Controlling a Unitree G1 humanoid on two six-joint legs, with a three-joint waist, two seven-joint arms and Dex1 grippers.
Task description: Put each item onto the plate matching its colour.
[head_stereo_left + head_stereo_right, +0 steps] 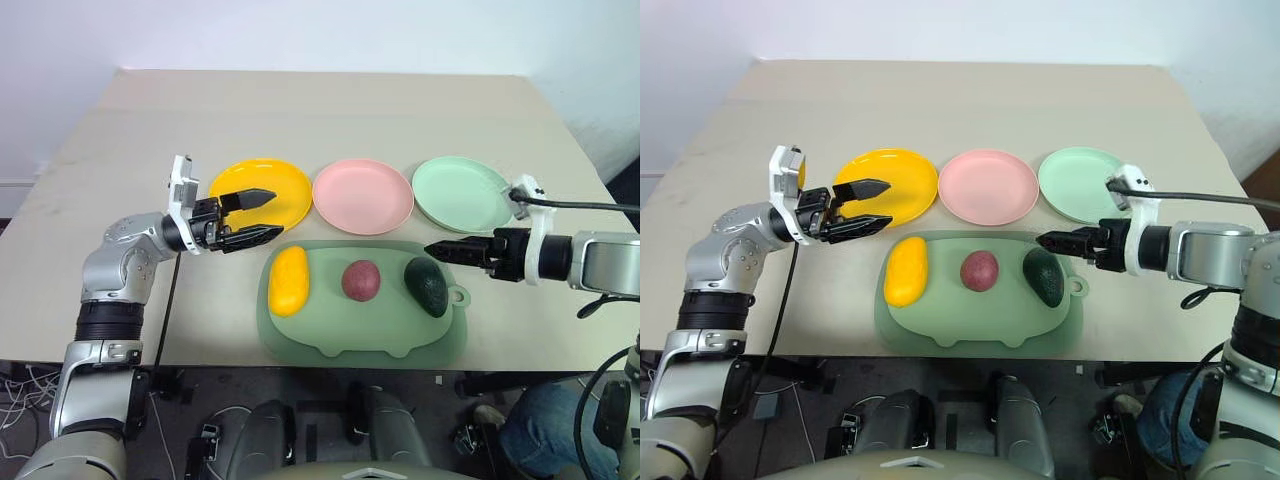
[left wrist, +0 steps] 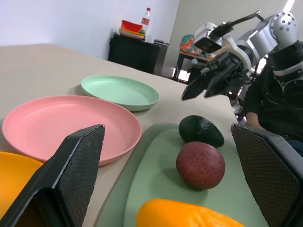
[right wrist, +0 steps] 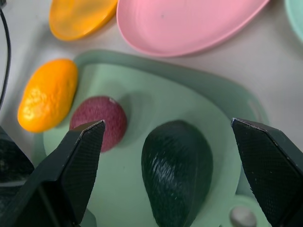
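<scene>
Our open left gripper [image 1: 258, 217] hovers over the yellow plate [image 1: 262, 190]; our open right gripper [image 1: 447, 250] beside the avocado [image 1: 427, 285] at lower centre, on the green mat [image 1: 330, 330], beige table [image 1: 300, 110].

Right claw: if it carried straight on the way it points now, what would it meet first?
Most likely the avocado, which lies between the open right claw fingers in the wrist view; depth is unclear.
</scene>
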